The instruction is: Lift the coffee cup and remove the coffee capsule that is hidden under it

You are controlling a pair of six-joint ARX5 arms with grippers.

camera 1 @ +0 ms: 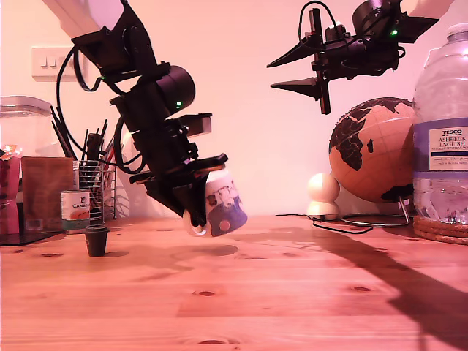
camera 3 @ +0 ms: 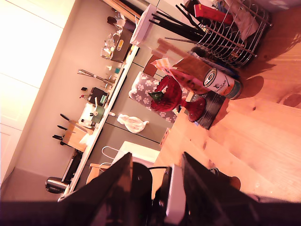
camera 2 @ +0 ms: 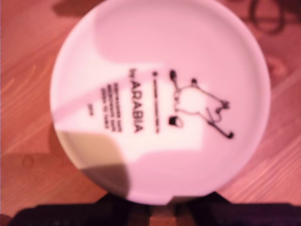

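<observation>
1. My first gripper (camera 1: pixel 208 191) has its jaws clenched on the coffee cup (camera 1: pixel 224 202), which hangs tilted in the air, clear of the counter (camera 1: pixel 292 292); in the first wrist view its printed base (camera 2: pixel 160 101) fills nearly the whole picture, so the base faces the camera.

2. The coffee capsule (camera 1: pixel 96 240) is uncovered. It stands upright on the counter with its wider rim on top, long axis vertical, near the counter's back edge, toward the exterior view's left. A small labelled tin can (camera 1: pixel 74 210) stands just beside and behind it (not the thing to take).

3. My second gripper (camera 1: pixel 300 73) hangs high toward the exterior view's right, jaws spread and empty, pointing toward the exterior view's left. Its own wrist view shows the tin can (camera 3: pixel 220 83) and a wire rack (camera 3: pixel 235 37), but I cannot make out the capsule there.

4. The relation that matters: the capsule lies well apart from my second gripper, far below it and across the counter, beyond the lifted cup. My first gripper is the nearer one, but it is occupied.

5. My judgement: the lift looks done and the removal remains; the free jaws would need to descend past the cup arm and close across the capsule's upright body.
</observation>
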